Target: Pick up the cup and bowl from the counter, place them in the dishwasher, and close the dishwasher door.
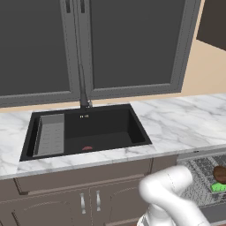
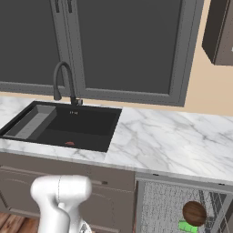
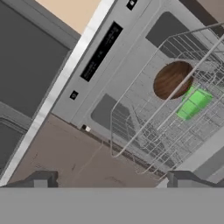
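The arm [image 1: 170,194] is smooth, glossy white, built of rounded tube segments that end in a capped cylinder joint. The gripper [image 3: 111,179] has two small, blocky, dark grey finger tips [image 3: 41,178].

base views: behind arm, facing sink [image 1: 88,128] and counter [image 2: 173,141] | hand view: close above dishwasher [image 3: 166,122] rack

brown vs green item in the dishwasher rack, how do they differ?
Colour: the brown item is dark wood-toned; the green item is bright green.
Shape: the brown one looks round in all three views; the green one looks flatter and boxier.
Position: in the base views the brown one sits above the green one, overlapping it.
Shared: both lie in the dishwasher's wire rack.
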Motion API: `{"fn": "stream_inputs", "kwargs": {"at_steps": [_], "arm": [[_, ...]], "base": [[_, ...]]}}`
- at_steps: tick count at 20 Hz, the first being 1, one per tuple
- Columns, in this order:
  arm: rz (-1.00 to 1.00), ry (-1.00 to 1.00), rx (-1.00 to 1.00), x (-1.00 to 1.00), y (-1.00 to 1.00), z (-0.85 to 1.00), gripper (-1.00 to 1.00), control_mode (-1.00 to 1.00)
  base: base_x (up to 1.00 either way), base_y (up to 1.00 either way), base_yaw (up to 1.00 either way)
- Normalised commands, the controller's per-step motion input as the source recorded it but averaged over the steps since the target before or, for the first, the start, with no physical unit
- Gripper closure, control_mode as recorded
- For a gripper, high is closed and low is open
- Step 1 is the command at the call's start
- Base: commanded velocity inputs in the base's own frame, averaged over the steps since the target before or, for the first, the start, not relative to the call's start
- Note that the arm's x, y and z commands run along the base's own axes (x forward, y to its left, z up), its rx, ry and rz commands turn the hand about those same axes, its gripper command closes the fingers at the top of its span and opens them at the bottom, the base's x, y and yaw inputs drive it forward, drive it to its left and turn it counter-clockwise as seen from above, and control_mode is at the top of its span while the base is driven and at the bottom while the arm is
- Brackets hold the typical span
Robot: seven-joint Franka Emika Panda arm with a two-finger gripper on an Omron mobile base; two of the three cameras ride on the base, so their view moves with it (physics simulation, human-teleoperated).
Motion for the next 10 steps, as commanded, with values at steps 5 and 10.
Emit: {"fn": "stream_inputs", "kwargs": {"at_steps": [5, 10], "arm": [[-0.13, -0.19, 0.0, 0.0, 0.22, -0.48, -1.0, -1.0], [-0.06, -0.21, 0.0, -0.01, -0.02, -0.45, -1.0, -1.0]], "base": [[0.0, 0.0, 0.0], [0.0, 0.0, 0.0]]}}
